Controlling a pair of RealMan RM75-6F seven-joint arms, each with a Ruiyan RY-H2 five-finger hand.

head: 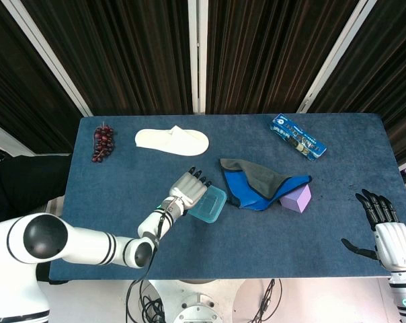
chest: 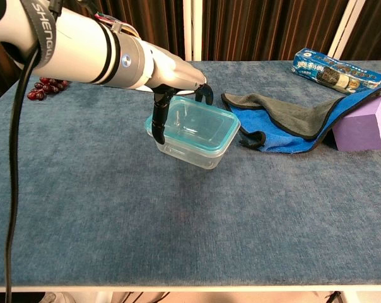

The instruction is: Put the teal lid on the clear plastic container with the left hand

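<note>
Head view: the left hand (head: 189, 185) lay over the teal lid (head: 210, 203) mid-surface; the right hand (head: 381, 219), fingers spread and empty, hovered at the right edge.

Chest view: the lid sat on the clear plastic container (chest: 192, 150), left fingers (chest: 158, 122) gripping its rim.
</note>
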